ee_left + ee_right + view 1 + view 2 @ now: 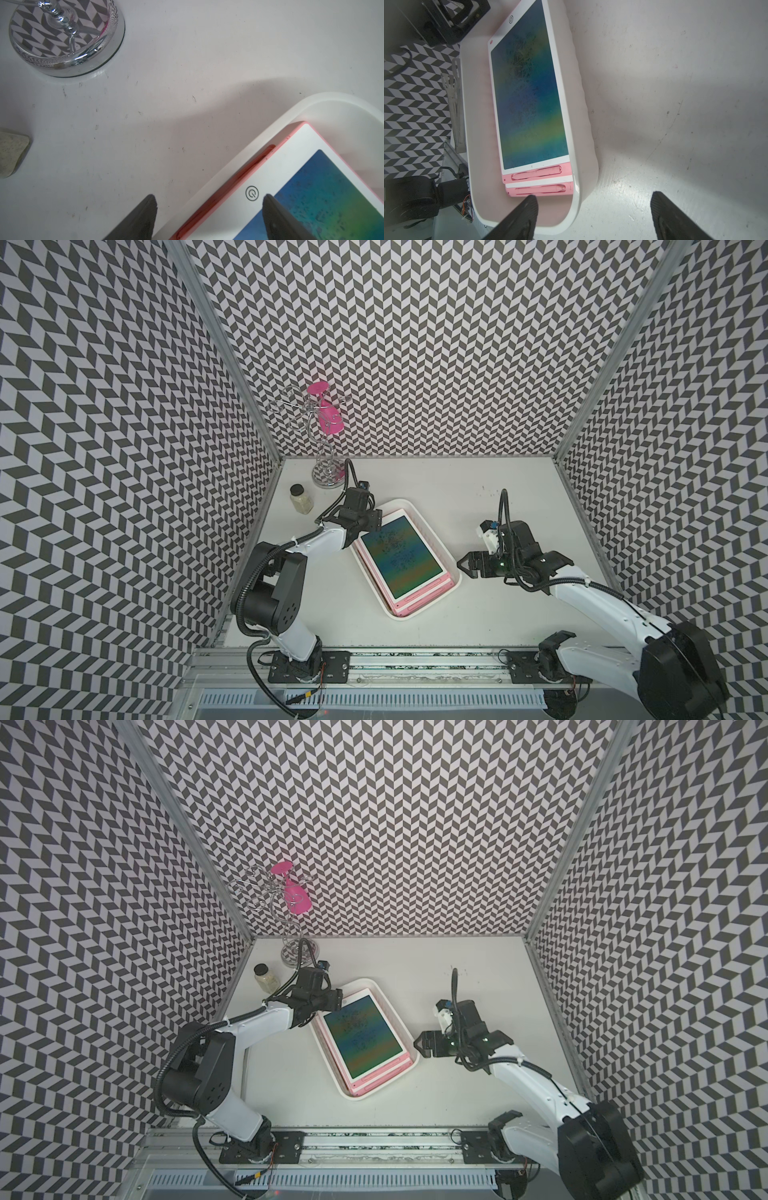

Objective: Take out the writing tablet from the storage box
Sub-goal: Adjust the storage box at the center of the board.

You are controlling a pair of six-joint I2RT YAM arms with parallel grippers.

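In both top views you can't see the tips of the left pincer (373, 524) — its own wrist covers them and 1 corner of the storage box (441, 552). The lower tablet (539, 189) shows only a pink strip under the writing tablet (529, 93). The left wrist view's edge cuts off the jar (12, 153).

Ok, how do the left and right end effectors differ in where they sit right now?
The left end effector hangs over the storage box, straddling its rim and the top writing tablet edge; the right end effector is just outside the box, over the table. The left is at the tablet's power-button end; the right is by the stylus-end corner. Both are open, holding nothing.
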